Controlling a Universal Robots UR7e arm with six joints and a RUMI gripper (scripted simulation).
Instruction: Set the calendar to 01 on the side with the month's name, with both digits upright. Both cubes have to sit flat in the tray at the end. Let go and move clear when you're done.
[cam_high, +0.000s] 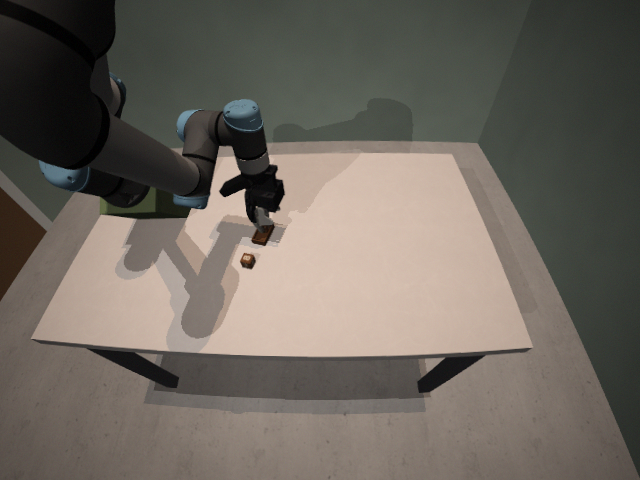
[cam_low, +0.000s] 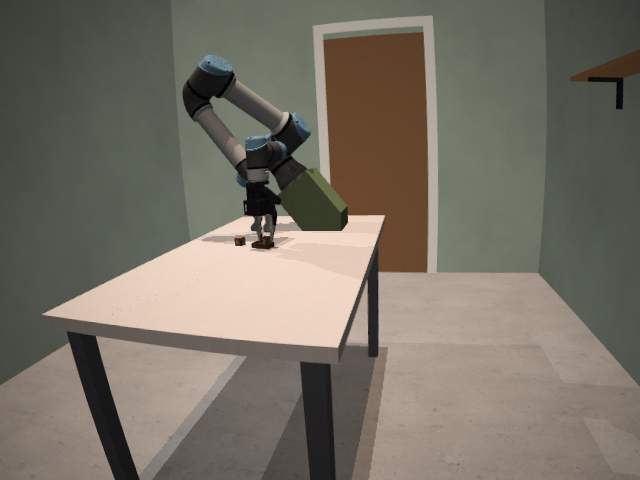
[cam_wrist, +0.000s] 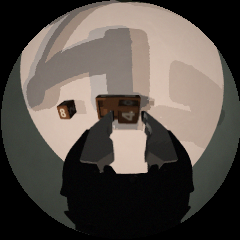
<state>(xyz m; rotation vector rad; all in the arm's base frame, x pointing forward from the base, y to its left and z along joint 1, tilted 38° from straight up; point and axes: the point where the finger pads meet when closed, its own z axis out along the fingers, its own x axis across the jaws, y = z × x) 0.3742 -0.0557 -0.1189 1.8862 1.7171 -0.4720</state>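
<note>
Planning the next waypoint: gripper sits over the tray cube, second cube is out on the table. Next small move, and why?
Probably finish opening and lift straight up. The gripper brackets the brown cube showing 4 in the dark wooden tray, grip loosening. The small brown cube showing 8 lies outside on the table, still to fetch.
</note>
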